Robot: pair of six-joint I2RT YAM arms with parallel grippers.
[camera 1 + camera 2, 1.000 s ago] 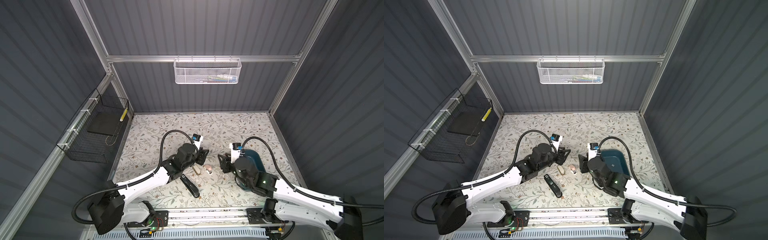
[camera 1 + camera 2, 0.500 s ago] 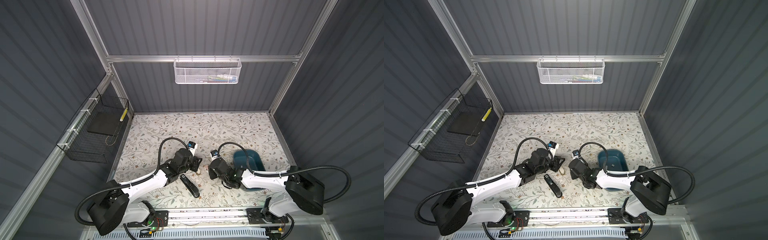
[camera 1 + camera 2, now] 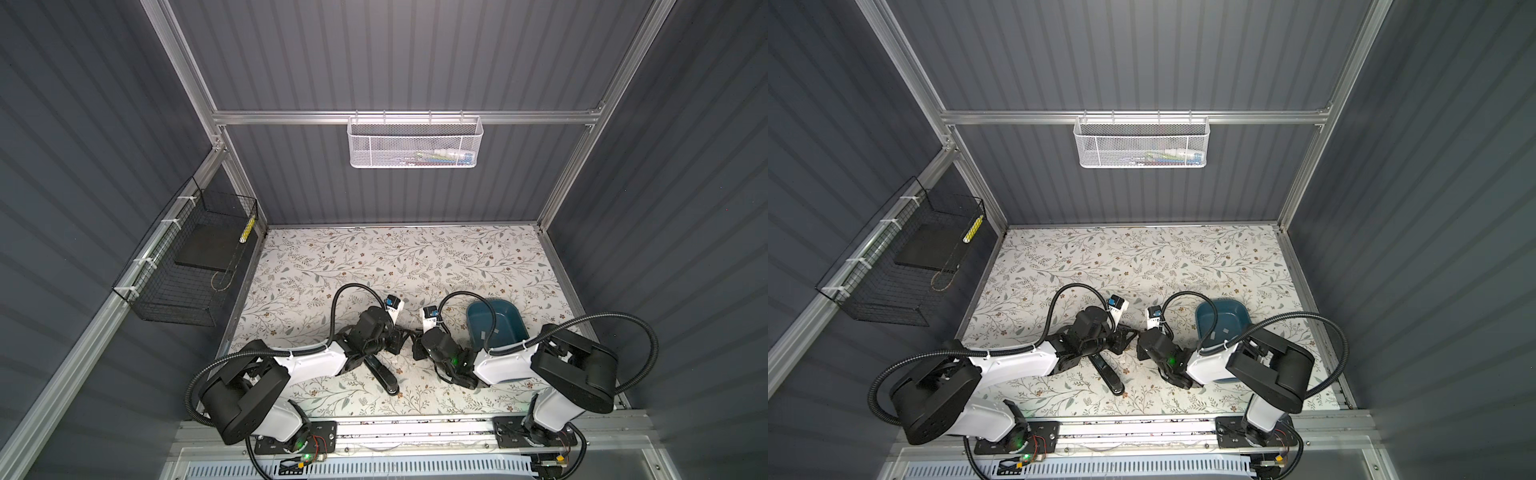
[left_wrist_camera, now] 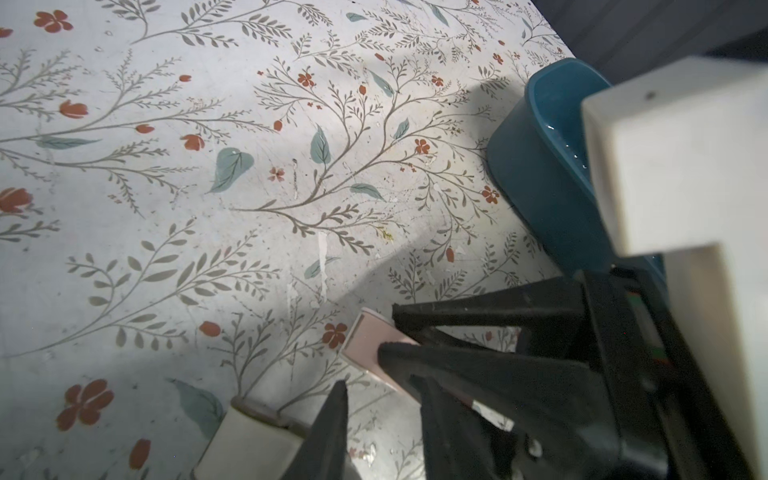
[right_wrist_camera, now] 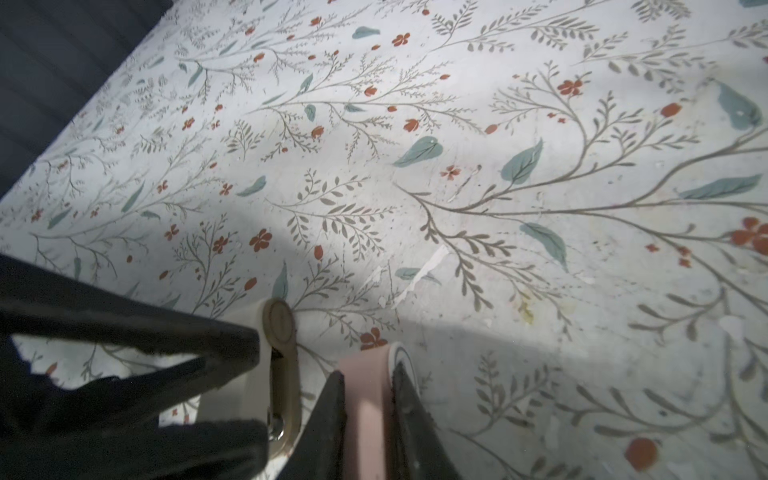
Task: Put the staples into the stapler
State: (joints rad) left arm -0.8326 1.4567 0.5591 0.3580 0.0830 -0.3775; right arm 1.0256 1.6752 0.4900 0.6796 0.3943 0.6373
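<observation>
The right end effector [image 5: 368, 374] is clenched on the pink top of the small stapler [image 5: 365, 403], and the left end effector [image 5: 259, 386] is part open beside the cream one. The staples [image 3: 1225, 331] lie apart in the blue tray [image 3: 1221, 305]. Uneven pulling may let the stapler slip free.

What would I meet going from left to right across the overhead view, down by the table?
Black wire basket on the left wall → black stapler → left gripper → right gripper → blue tub.
</observation>
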